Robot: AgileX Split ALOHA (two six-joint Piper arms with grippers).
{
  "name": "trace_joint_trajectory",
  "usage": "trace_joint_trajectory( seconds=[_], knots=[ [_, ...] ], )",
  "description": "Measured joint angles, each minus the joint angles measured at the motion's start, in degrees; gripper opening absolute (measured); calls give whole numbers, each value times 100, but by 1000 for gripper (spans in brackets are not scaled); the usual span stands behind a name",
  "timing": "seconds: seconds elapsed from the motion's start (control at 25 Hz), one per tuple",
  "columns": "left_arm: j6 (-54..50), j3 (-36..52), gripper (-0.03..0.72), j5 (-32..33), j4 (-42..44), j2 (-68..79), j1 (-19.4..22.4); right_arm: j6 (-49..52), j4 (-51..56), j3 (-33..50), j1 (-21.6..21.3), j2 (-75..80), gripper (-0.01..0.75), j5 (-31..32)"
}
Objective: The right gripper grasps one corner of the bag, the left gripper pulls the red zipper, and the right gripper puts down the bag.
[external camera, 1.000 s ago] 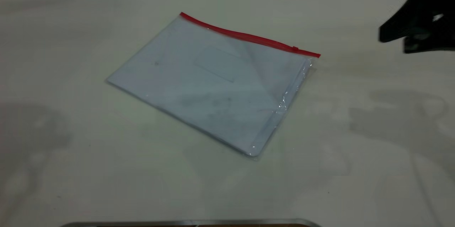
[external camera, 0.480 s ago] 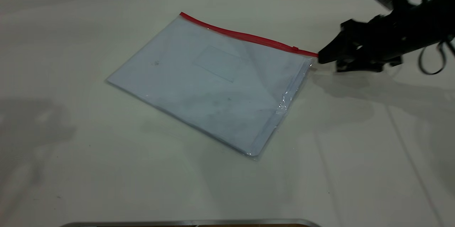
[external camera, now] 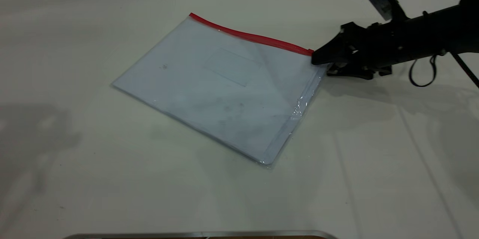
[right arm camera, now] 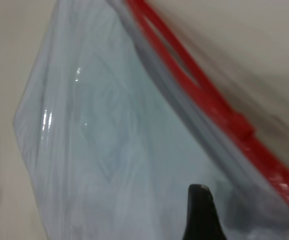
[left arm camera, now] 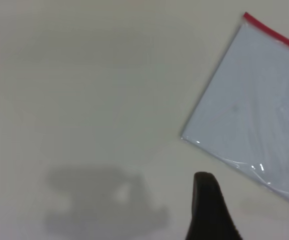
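Note:
The bag (external camera: 224, 85) lies flat on the table, a clear pouch with white sheets inside. The red zipper (external camera: 247, 36) runs along its far edge, and the small slider tab (external camera: 310, 50) sits near the right end. My right gripper (external camera: 322, 65) is open at the bag's far right corner, one jaw over the corner by the slider and the other low beside the bag's edge. In the right wrist view one of its fingers (right arm camera: 200, 215) hangs over the plastic beside the red zipper (right arm camera: 199, 85). My left gripper (left arm camera: 207, 205) is above bare table, off the bag's (left arm camera: 254, 115) near left corner.
The pale table (external camera: 75, 156) stretches wide on all sides of the bag. A metal edge (external camera: 202, 234) shows at the front. A black cable loop (external camera: 423, 72) hangs under the right arm.
My right gripper has come in from the far right, dropped low and reached the bag's red-zipper corner. The bag has not moved.

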Motion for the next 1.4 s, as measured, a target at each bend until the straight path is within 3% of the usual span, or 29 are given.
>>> trace_joint_trajectory(
  seconds=[0.16,0.28,0.4,0.64,0.92,1.28,1.4],
  knots=[
    [0,0,511,0,-48,0,0,-67,66,0,310,7,532,-157],
    [0,0,511,0,-50,0,0,-73,84,-4,464,18,479,-289],
    [0,0,511,0,-55,0,0,-73,84,-6,463,20,360,-285],
    [0,0,511,0,-56,0,0,-73,84,-6,394,25,47,-126],
    [-5,0,511,0,-61,7,0,127,-577,-281,366,25,34,615],
    [1,0,511,-5,-67,339,0,2196,-4433,-1300,361,-60,34,1507],
    [1,0,511,-11,-85,429,-5,2698,-4919,-1883,205,-151,34,1572]
  ],
)
